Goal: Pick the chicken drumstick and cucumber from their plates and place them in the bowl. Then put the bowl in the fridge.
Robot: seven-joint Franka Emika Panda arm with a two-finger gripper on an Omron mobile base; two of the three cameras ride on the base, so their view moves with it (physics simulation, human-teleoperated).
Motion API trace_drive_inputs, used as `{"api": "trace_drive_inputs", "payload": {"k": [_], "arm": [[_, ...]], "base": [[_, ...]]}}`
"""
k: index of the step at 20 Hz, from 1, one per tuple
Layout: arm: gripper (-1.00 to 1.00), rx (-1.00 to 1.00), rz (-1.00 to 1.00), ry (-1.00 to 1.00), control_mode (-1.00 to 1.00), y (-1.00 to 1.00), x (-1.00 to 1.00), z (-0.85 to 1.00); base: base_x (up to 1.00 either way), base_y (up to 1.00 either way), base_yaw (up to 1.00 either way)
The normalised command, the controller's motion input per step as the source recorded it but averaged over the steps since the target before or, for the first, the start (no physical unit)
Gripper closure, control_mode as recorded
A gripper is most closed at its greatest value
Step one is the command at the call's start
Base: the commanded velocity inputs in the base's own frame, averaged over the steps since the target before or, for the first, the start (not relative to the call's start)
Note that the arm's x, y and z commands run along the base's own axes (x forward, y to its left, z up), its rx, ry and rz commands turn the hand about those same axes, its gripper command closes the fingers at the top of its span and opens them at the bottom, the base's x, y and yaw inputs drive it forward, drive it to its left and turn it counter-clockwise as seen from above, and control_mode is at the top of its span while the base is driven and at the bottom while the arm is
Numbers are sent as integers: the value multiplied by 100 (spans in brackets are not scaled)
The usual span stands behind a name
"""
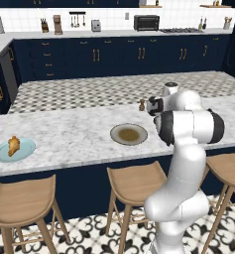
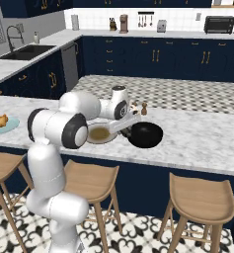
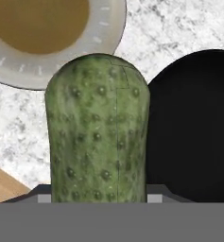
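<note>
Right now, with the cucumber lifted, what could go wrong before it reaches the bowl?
1. In the hand view, the cucumber sits over bare counter between the grey-beige plate and the black bowl. A release here would likely miss the bowl.
2. The cucumber is round, so it could slip from the hand or roll after landing.
3. The chicken drumstick lies far off on the blue plate, a long reach.

Dark green bumpy cucumber (image 3: pixel 97 130), black bowl (image 3: pixel 193 127), grey-beige plate (image 1: pixel 129 134) with brown centre, pale blue plate (image 1: pixel 2 153) under golden-brown drumstick (image 1: pixel 13 145), white-grey marbled desk (image 1: pixel 69 134), navy cabinets (image 1: pixel 114 57) with gold handles.
</note>
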Motion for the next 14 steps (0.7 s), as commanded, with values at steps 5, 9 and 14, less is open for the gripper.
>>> {"api": "trace_drive_inputs", "payload": {"k": [5, 9, 14], "arm": [[100, 0, -1, 0, -100, -85, 47, 0], [100, 0, 0, 0, -100, -35, 91, 0], [100, 0, 0, 1, -100, -1, 70, -9]], "base": [[0, 0, 0], [0, 0, 0], [0, 0, 0]]}}
